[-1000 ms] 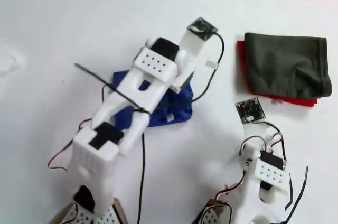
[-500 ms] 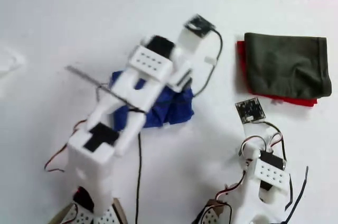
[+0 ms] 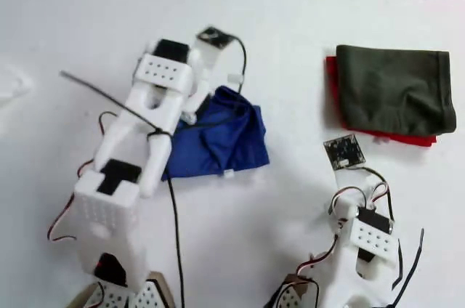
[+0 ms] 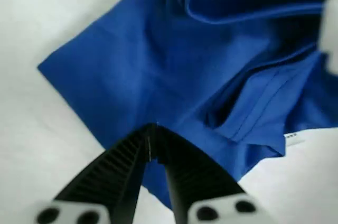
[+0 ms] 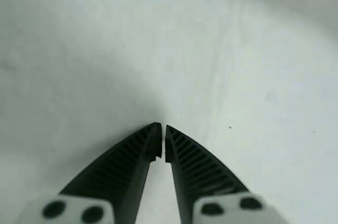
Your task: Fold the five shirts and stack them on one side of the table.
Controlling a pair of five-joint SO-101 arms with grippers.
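Worktop (image 3: pixel 305 25) centre carries the rumpled blue shirt (image 3: pixel 225 137); I see my left end effector (image 4: pixel 154 130) pressed together over it, right end effector (image 5: pixel 161 130) likewise together above white surface at five o'clock.

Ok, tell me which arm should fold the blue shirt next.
Left. The left end effector hangs over the blue shirt, jaws shut; the right end effector is over bare table, apart from it.

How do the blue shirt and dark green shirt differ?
The blue shirt lies rumpled, directly on the table; the dark green shirt is folded flat and sits atop a red shirt. The left gripper is at the blue shirt; none touches the green one. Both are plain-coloured.
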